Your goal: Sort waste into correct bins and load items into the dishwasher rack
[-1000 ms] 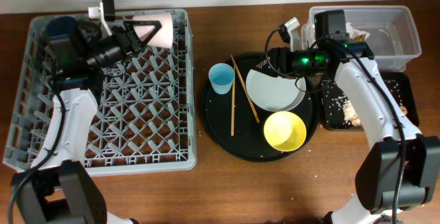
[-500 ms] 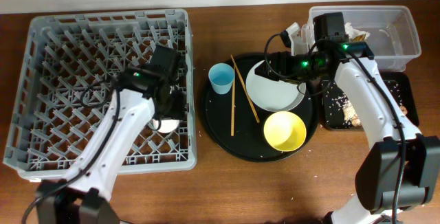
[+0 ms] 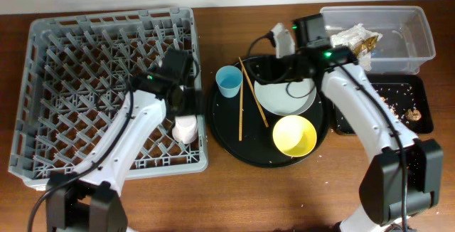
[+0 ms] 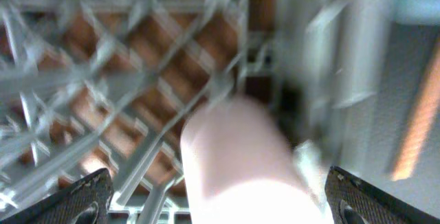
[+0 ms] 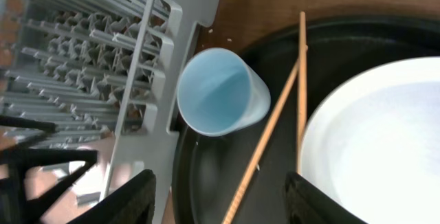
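Note:
The pink cup [image 3: 185, 127] sits in the grey dishwasher rack [image 3: 71, 82] by its right wall. My left gripper [image 3: 183, 109] is just above it, open, fingers either side of the blurred cup [image 4: 240, 162]. My right gripper [image 3: 272, 65] is open and empty over the white-grey plate [image 3: 288, 98]. Its wrist view shows the light blue cup [image 5: 220, 93], the chopsticks [image 5: 275, 135] and the plate [image 5: 385, 135]. The blue cup [image 3: 228, 81], chopsticks [image 3: 242, 107] and yellow bowl [image 3: 294, 134] lie on the round black tray [image 3: 227, 136].
The clear tub [image 3: 416, 43] at the back right holds white napkins with a brown wrapper [image 3: 355, 36]. The shallow black tray [image 3: 419, 93] in front of it holds food scraps [image 3: 414, 112]. Crumbs lie on the wooden table near the front.
My right arm shifted a little over the plate, uncovering more of the napkins. My left gripper moved well down and toward the front, and the pink cup now shows below it in the rack.

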`<state>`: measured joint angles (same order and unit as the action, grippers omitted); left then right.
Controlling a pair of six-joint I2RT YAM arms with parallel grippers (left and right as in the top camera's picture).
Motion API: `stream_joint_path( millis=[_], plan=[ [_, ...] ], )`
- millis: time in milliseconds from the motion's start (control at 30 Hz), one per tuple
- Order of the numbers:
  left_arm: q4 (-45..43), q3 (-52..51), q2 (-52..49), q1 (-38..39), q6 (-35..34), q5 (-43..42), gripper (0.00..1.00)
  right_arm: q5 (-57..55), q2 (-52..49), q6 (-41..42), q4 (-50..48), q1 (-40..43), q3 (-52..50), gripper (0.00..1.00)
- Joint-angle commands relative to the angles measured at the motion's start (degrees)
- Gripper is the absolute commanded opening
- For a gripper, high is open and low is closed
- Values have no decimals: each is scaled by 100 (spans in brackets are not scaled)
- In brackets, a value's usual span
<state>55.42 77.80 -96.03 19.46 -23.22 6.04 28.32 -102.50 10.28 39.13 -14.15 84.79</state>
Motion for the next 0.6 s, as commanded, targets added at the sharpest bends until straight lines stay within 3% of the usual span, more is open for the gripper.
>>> stream_joint_path(
  millis=[0,167,333,433,500,567],
  plan=[
    [-129,713,-7,24,-7,22,99,-1366,-66,599,-612,-437,-4,46],
    [-330,728,-7,-157,-11,59,99,-1438,-1003,1021,-922,-737,-4,42],
    [-332,726,-7,-625,-11,-442,99,-1353,-1325,1126,-914,-756,-4,23],
    [-341,726,-7,-625,-13,-527,99,-1290,-1486,1189,-909,-809,-4,20],
    [-350,726,-7,-625,-13,-743,99,-1165,-1458,1189,-940,-789,22,4],
    [-389,726,-7,-625,-11,-1080,99,-476,-1132,1121,-933,-634,31,4]
  ],
)
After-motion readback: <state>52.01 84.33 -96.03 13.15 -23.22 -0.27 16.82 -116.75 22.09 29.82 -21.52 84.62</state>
